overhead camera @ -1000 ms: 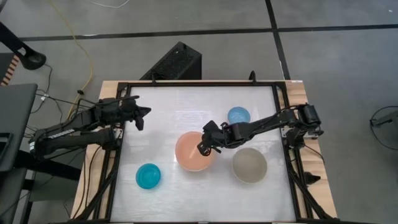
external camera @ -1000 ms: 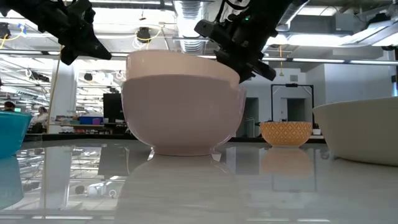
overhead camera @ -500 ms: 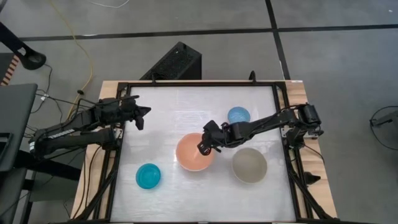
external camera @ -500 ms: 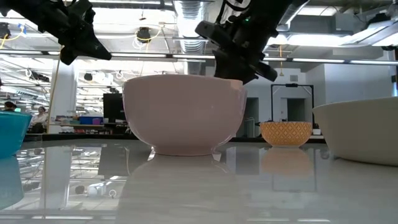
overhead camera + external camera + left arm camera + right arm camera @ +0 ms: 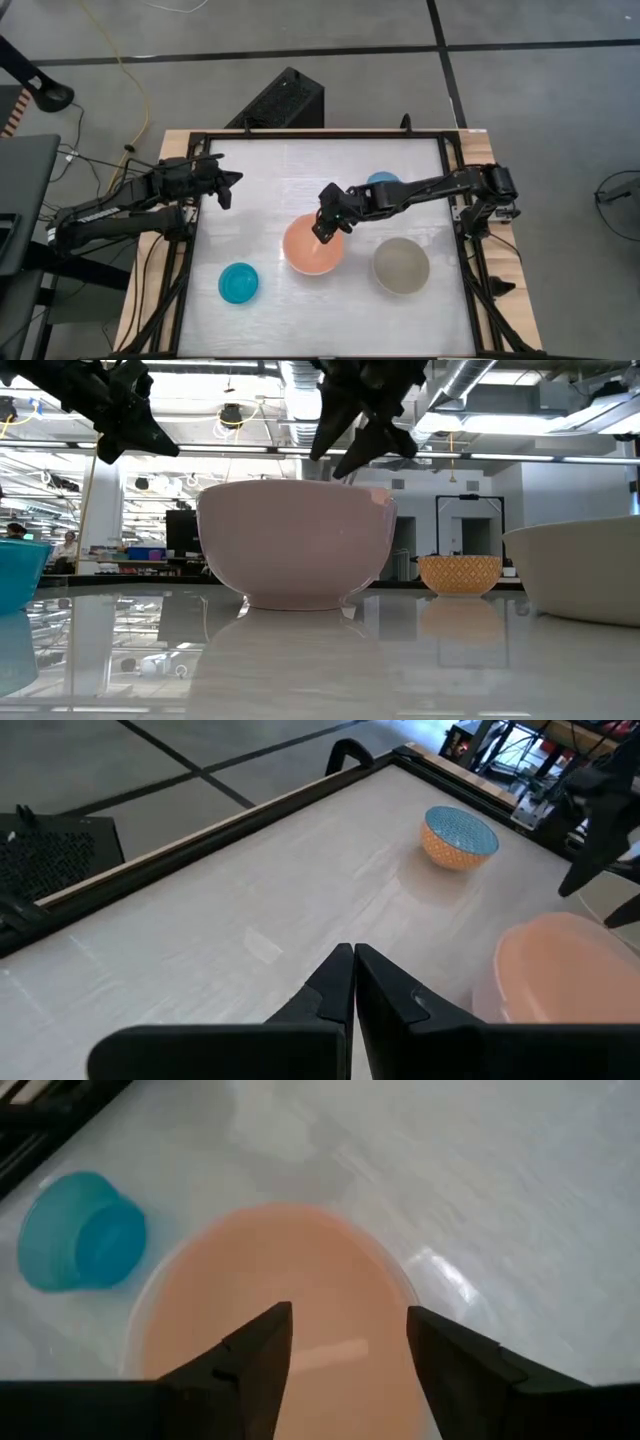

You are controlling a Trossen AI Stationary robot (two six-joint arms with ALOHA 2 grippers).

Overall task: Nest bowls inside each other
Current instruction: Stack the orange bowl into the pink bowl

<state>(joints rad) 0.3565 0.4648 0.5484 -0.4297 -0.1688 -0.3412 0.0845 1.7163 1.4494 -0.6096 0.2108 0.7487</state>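
Observation:
The salmon-pink bowl [image 5: 314,247] sits nested in the cream-white bowl, whose pale rim [image 5: 432,1272] shows around it and whose wall [image 5: 295,545] rests on the table. My right gripper [image 5: 321,230] hangs open just above the nested pair's far right rim, slanting down, touching nothing; it shows too in the right wrist view [image 5: 350,1360] and the low view [image 5: 330,465]. The teal bowl [image 5: 239,284], the grey-beige bowl [image 5: 402,265] and the light-blue bowl [image 5: 383,182] stand apart on the table. My left gripper [image 5: 232,190] waits shut at the far left.
A black frame [image 5: 448,200] runs round the white table top. The right arm reaches across in front of the light-blue bowl. Bare table lies between the left gripper and the nested bowls and along the far edge [image 5: 250,870].
My right gripper has opened and let go of the salmon-pink bowl, which has sunk from above the cream-white bowl down into it. The gripper has then risen and drawn a little toward the table's far edge.

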